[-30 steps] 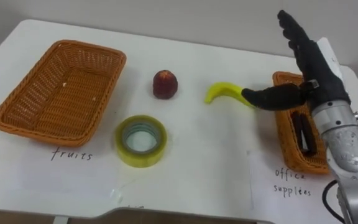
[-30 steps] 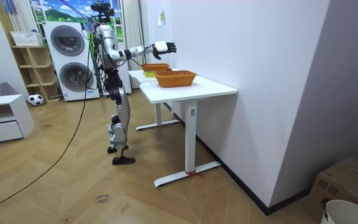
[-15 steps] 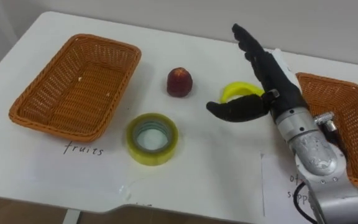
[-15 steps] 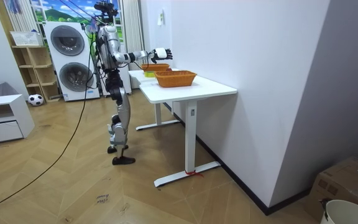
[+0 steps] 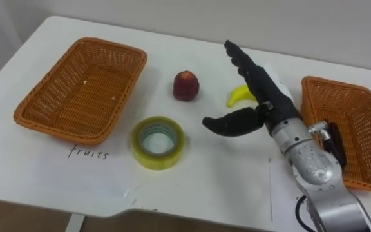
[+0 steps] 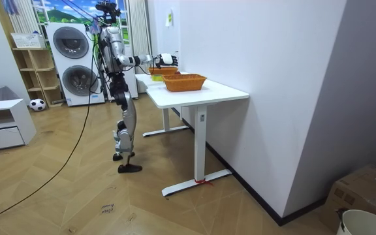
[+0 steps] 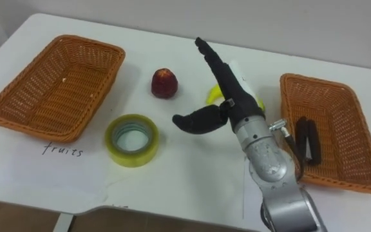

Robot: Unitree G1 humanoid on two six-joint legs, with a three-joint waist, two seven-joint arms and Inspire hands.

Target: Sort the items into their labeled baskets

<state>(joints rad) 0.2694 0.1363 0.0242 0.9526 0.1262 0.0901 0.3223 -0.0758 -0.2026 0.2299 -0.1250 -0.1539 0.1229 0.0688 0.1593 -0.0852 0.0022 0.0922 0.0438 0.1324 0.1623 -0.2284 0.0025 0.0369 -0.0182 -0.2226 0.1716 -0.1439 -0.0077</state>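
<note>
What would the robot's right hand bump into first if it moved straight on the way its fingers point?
Probably nothing: the right hand has straight fingers aimed at the far edge of the table, to the right of the red fruit. The banana lies beside it, not ahead.

Tape [image 5: 158, 160] before apple [image 5: 185, 85], banana [image 5: 239, 95] right of apple

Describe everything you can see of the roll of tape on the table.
The roll of tape is a wide ring of yellowish, see-through tape wound on a pale core, with an open middle. It lies flat, hole up, on the white table, beside the near right corner of the left basket but apart from it. Only the table touches it. The open right hand is off to its right.
</note>
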